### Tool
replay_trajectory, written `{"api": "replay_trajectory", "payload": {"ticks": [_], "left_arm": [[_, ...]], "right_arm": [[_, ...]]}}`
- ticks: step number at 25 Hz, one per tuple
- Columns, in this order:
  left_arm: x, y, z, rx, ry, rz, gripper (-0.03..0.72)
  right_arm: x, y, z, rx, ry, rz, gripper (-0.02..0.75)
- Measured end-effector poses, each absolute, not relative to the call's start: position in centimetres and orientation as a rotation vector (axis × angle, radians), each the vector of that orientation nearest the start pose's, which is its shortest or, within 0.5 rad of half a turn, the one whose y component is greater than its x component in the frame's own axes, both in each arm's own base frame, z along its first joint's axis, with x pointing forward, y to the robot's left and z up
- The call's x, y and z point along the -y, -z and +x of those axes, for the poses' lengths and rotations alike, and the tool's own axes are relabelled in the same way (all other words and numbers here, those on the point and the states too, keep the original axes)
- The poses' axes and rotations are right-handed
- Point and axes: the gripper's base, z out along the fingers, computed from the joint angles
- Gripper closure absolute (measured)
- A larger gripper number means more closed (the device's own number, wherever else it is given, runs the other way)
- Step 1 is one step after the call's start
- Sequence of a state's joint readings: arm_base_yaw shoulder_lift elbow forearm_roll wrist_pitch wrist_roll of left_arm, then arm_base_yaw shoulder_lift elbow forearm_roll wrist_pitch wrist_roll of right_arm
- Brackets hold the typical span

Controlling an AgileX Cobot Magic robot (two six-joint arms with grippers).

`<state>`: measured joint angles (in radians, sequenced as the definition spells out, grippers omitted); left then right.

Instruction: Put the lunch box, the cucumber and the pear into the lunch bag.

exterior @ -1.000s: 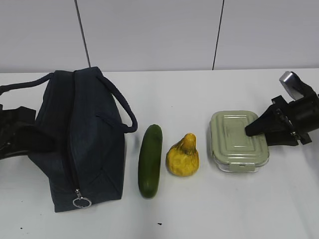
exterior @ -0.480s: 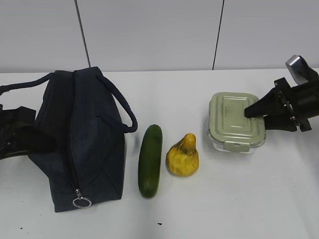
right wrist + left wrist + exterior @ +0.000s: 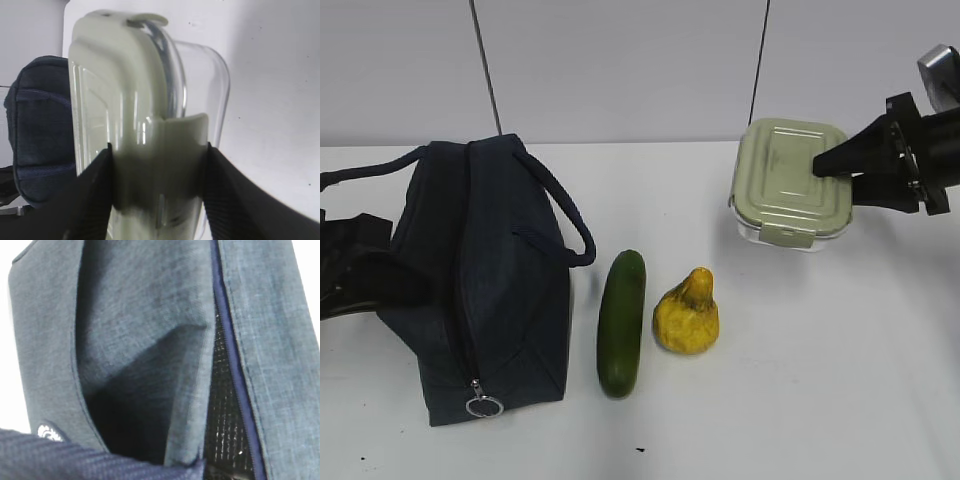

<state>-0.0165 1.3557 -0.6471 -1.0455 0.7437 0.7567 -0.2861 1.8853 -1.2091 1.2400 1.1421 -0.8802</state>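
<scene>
The right gripper point(image 3: 835, 165) clamps the lunch box point(image 3: 790, 182), a clear tub with a pale green clip lid, held in the air above the table point(image 3: 800, 400). The left gripper's state cannot be told; its camera shows only the navy lunch bag point(image 3: 150, 340).

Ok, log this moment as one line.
right gripper: shut on lunch box, airborne | cucumber, pear: on table | lunch bag: unloaded

White table point(image 3: 800, 400) — pale panelled wall point(image 3: 620, 70) with dark seams.
</scene>
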Motion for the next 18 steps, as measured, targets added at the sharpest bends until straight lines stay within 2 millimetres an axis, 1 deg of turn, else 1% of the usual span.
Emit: {"api": "replay_trajectory", "payload": {"ticks": [2, 5, 8, 13, 14, 16, 18], "left_arm": [[5.7, -21.5, 23.0, -2.553, 0.875, 0.048, 0.704], [5.7, -21.5, 23.0, -2.55, 0.874, 0.043, 0.704], [5.7, -21.5, 23.1, -2.546, 0.874, 0.035, 0.704], [5.7, -21.6, 23.2, -2.539, 0.873, 0.022, 0.704], [5.7, -21.6, 23.2, -2.537, 0.873, 0.019, 0.704], [5.7, -21.6, 23.2, -2.535, 0.879, 0.01, 0.704], [5.7, -21.6, 23.3, -2.529, 0.886, -0.002, 0.704]], "right_arm": [[1.8, -22.0, 36.9, -2.353, -1.286, 0.072, 0.342], [-0.4, -22.5, 37.1, -2.338, -1.329, 0.023, 0.342], [-3.2, -23.0, 37.3, -2.343, -1.366, -0.059, 0.342], [-8.2, -25.3, 37.8, -2.304, -1.435, -0.215, 0.342], [-8.9, -25.8, 37.9, -2.291, -1.442, -0.238, 0.342], [-10.9, -27.0, 37.8, -2.261, -1.478, -0.3, 0.342], [-12.2, -28.3, 37.9, -2.218, -1.504, -0.349, 0.342]]}}
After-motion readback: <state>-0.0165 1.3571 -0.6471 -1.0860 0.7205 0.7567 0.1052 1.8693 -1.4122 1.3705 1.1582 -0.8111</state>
